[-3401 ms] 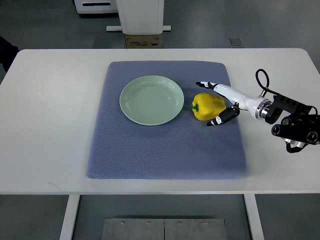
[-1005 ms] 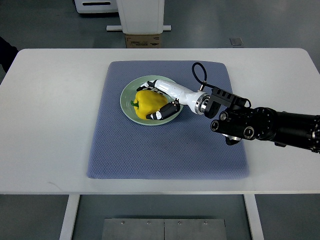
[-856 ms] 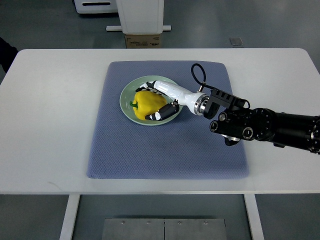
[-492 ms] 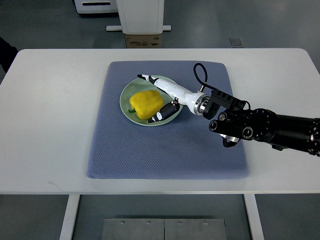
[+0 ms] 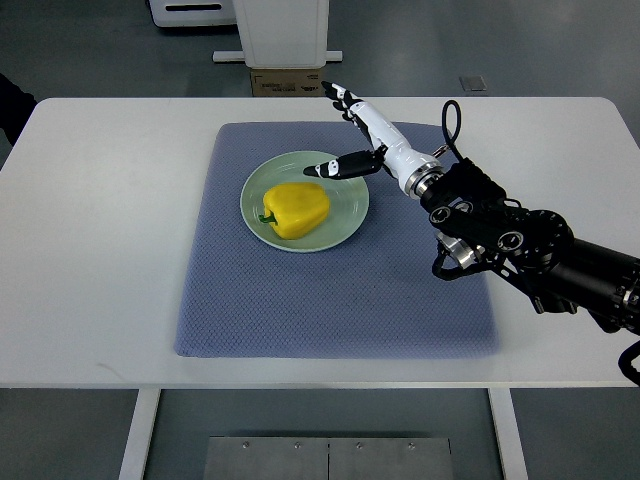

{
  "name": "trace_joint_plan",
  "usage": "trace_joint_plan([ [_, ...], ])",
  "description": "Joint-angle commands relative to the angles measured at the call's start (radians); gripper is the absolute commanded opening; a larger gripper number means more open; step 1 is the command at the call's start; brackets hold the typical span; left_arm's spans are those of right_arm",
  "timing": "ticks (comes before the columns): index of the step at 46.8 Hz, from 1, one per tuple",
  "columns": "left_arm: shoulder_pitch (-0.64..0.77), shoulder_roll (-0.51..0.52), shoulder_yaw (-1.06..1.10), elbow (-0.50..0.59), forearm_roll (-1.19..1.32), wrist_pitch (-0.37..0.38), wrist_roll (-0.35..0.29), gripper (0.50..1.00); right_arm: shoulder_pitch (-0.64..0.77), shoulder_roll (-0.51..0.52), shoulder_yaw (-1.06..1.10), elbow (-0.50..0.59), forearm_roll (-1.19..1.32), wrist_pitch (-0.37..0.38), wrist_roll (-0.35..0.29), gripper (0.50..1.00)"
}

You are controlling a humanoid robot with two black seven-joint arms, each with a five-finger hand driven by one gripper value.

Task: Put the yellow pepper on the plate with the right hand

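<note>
The yellow pepper (image 5: 295, 207) lies on the pale green plate (image 5: 345, 217), its green stem pointing left. The plate sits on the blue-grey mat (image 5: 330, 290). My right hand (image 5: 336, 130) is open and empty, raised above the plate's far right rim, fingers spread, apart from the pepper. Its arm (image 5: 510, 245) comes in from the right edge. The left arm is out of view.
The mat lies on a white table (image 5: 100, 220). Beyond the table's far edge stand a white machine base (image 5: 280, 30) and a cardboard box (image 5: 285, 82) on the floor.
My right hand let go of the pepper on the plate, then lifted and drew back up and to the right. The pepper has settled on the plate.
</note>
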Motion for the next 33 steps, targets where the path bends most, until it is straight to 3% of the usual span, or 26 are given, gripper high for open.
trace_joint_plan([
  [1, 0.0, 0.0, 0.0, 0.0, -0.001, 0.0, 0.0, 1.0, -0.026, 0.002, 0.072, -0.006, 0.0, 0.0, -0.001, 1.0],
  [15, 0.0, 0.0, 0.0, 0.0, 0.0, 0.0, 0.0, 1.0, -0.064, -0.07, 0.123, -0.003, 0.027, 0.002, 0.002, 1.0],
  [33, 0.0, 0.0, 0.0, 0.0, -0.001, 0.0, 0.0, 1.0, -0.167, -0.107, 0.37, -0.007, 0.317, 0.111, -0.007, 1.0],
])
